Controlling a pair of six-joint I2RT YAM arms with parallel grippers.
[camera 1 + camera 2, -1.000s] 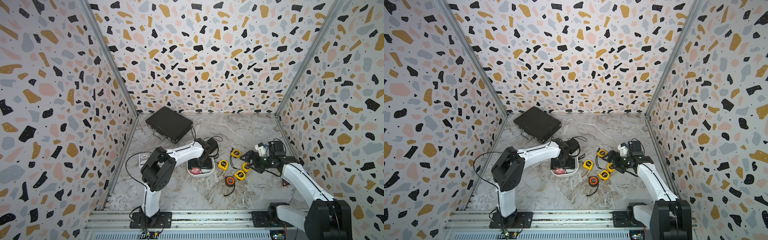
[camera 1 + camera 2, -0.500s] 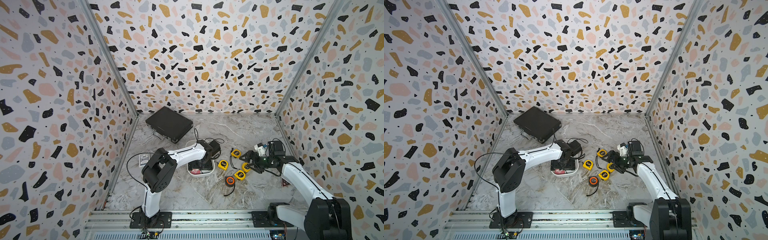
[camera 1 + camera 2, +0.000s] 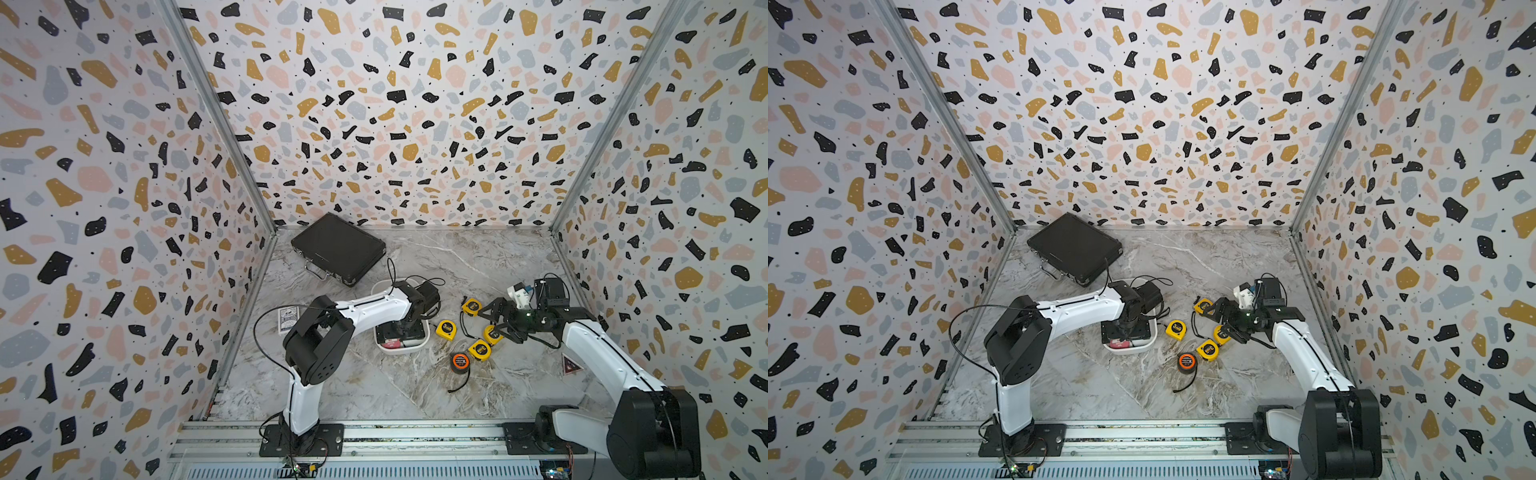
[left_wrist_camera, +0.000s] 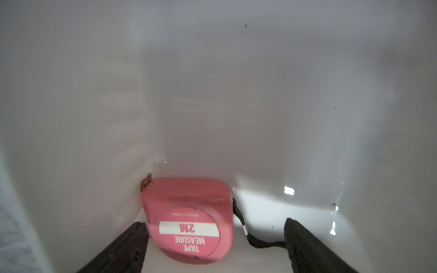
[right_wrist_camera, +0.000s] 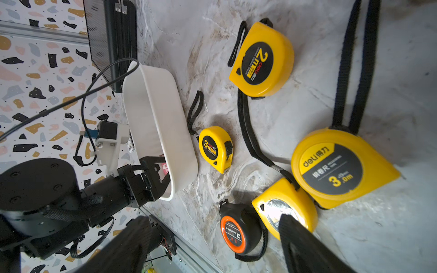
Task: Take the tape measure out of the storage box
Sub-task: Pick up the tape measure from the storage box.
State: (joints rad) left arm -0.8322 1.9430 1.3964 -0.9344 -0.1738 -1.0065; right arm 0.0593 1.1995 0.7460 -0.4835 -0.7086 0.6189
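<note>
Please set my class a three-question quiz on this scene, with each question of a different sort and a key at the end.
1. True or false: the pink tape measure lies on the table, outside the storage box.
2. Choose one: how many yellow tape measures lie on the table? A) two B) four C) six
3. Fill the gap: the left gripper has one finger on each side of the pink tape measure, and its jaws stand ____.

Key: 1 false, it lies inside the storage box; 2 B; 3 open.
</note>
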